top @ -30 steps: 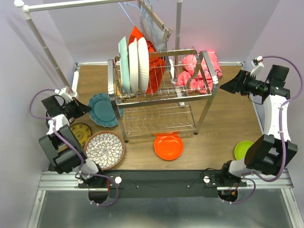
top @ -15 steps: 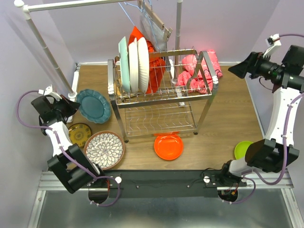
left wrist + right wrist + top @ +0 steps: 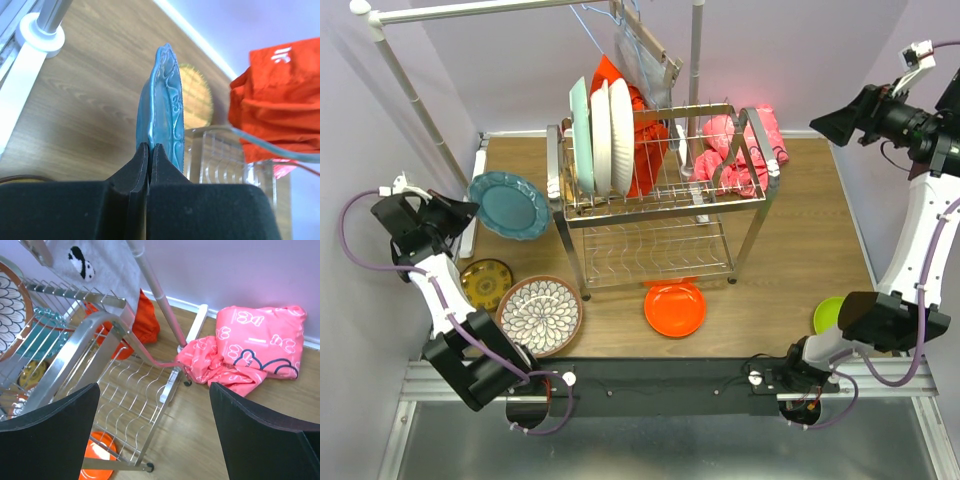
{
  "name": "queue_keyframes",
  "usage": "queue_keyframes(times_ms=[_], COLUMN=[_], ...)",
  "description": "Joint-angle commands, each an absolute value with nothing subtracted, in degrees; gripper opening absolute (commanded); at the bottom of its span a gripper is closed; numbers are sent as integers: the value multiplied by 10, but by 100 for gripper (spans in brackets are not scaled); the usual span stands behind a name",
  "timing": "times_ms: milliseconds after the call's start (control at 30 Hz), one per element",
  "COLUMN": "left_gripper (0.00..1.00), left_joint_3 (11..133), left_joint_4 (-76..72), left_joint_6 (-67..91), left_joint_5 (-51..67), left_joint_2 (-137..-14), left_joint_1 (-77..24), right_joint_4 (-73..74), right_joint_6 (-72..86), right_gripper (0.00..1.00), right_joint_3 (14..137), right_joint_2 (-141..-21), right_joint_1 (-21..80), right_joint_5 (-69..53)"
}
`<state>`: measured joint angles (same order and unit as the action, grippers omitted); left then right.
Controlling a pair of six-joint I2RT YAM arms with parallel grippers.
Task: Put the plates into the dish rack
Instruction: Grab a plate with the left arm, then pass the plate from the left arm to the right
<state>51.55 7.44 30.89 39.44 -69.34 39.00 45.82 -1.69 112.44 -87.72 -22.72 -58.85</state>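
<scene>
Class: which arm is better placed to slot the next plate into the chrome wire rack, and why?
Left. The left gripper grips the round teal plate by its rim, beside the chrome wire dish rack. The right gripper is open, empty, high at far right.

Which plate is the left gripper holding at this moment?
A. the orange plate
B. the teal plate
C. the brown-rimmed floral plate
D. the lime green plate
B: in the left wrist view the left gripper is shut on the rim of the teal plate, which stands edge-on between its fingers.
</scene>
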Motion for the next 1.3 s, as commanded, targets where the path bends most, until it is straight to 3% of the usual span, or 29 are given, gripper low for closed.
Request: queue_keyframes(times_ms=[0, 333, 767, 967, 1267], left_gripper=[0, 0, 0, 0, 0], left_joint_3=[548, 586, 615, 638, 656], left_joint_4=[-13, -51, -101, -103, -120], left_joint_6=[408, 505, 665, 701, 773], left_joint_5=[442, 449, 383, 361, 332], left_joint_2=[-664, -664, -607, -599, -590], left_joint_1=[394, 393, 394, 393, 394], right_joint_4=[505, 536, 508, 398, 351], right_joint_6=[-37, -101, -186, -125, -52], right_gripper=[100, 100, 100, 100, 100], right_joint_3=[1200, 1379, 1387, 1391, 1430], right_joint_2=[-907, -1002, -980, -960, -984], right_joint_1=[-204, -134, -15, -2, 45], right_joint_5=[-613, -589, -531, -544, -555])
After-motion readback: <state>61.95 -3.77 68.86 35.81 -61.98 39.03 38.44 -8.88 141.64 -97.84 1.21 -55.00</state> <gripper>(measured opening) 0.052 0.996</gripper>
